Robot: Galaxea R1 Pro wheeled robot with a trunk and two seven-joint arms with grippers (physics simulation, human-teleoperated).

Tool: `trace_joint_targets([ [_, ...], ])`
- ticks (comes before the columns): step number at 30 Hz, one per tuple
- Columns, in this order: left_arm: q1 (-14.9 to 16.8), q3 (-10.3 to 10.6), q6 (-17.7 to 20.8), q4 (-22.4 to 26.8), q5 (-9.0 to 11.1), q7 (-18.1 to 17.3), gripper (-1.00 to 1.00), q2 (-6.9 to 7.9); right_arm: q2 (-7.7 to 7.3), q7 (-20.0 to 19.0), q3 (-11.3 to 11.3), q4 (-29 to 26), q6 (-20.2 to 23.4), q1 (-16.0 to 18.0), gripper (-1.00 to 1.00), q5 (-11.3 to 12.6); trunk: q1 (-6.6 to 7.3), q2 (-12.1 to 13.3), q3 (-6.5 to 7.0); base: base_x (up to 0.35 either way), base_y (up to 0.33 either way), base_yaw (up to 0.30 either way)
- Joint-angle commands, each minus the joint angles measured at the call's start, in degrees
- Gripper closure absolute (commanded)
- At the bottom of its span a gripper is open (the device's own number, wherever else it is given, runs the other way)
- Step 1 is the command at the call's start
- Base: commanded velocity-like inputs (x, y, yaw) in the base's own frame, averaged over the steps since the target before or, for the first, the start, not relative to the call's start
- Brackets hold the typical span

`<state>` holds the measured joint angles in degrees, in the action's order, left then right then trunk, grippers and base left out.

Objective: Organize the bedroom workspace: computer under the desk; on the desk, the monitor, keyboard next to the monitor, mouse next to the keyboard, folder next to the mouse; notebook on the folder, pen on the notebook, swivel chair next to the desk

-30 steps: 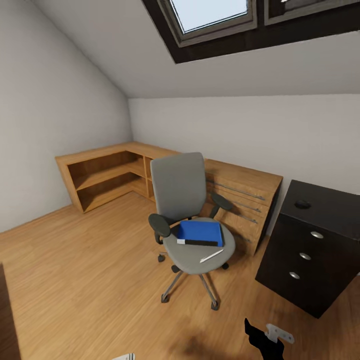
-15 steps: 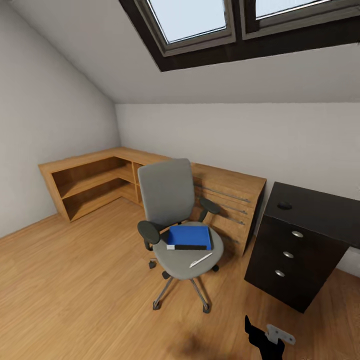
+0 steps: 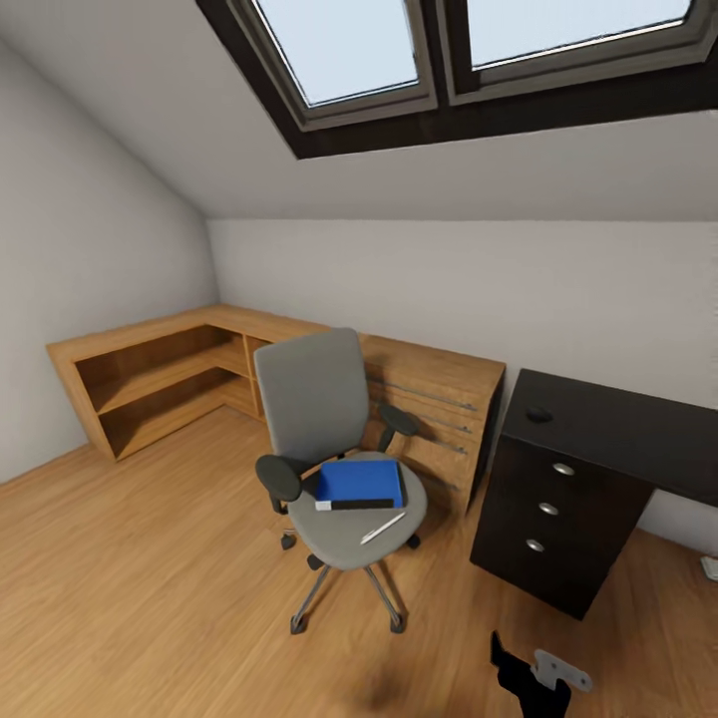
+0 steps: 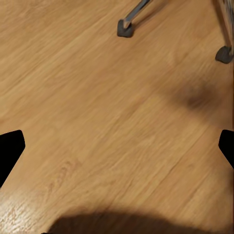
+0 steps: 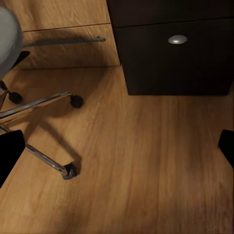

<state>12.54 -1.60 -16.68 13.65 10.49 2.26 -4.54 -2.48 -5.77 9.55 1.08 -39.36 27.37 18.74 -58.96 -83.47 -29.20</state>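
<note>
**Swivel chair with folder and pen, beside the black desk**

In your head view, the swivel chair (image 3: 334,469) stands at centre frame on the wooden floor (image 3: 150,578). On its seat lies the blue folder (image 3: 361,481); its black spine runs along the near edge, and the pen (image 3: 383,528) lies just in front of it. To the right of the chair stands the desk (image 3: 598,439), with a small dark rounded object, possibly the mouse (image 3: 539,414), on its top. A light wooden dresser (image 3: 429,399) runs along the wall behind the chair.

Your right gripper (image 3: 534,673) shows at the lower edge of the frame; its wrist view has a fingertip at each side margin, set wide apart, holding nothing. Your left gripper (image 4: 117,148) likewise is spread wide and empty above the floor.
</note>
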Motion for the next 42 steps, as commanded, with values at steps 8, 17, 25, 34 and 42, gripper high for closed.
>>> trace_joint_targets([
  [8,0.03,-0.01,-0.43,-0.11,0.07,0.02,-1.0,-0.06,-0.12,-0.4,0.53,0.07,-0.15,0.04,-1.0,0.24,1.77,3.19,1.76,0.0,0.0,-0.087],
  [17,0.03,0.02,-0.49,-0.11,0.02,0.02,-1.0,-0.05,-0.19,-0.46,0.55,0.06,-0.07,-0.11,-1.0,0.09,3.74,6.8,3.41,0.0,0.0,-0.006],
  [25,0.03,0.01,-0.52,-0.12,0.05,0.02,-1.0,-0.1,0.45,-0.39,0.6,0.1,-0.02,-0.12,-1.0,0.34,5.06,9.21,4.49,0.0,0.0,-0.024],
  [34,0.03,0.02,-0.76,-0.12,-0.02,0.02,-1.0,-0.11,0.95,-0.38,0.71,0.06,-0.1,-0.12,-1.0,0.42,5.06,9.21,4.64,0.0,0.0,-0.213],
  [42,0.03,0.02,-0.8,-0.12,-0.03,0.02,-1.0,-0.11,0.91,-0.38,0.73,0.06,-0.08,-0.12,-1.0,0.42,5.06,9.21,4.73,0.0,0.0,-0.263],
])
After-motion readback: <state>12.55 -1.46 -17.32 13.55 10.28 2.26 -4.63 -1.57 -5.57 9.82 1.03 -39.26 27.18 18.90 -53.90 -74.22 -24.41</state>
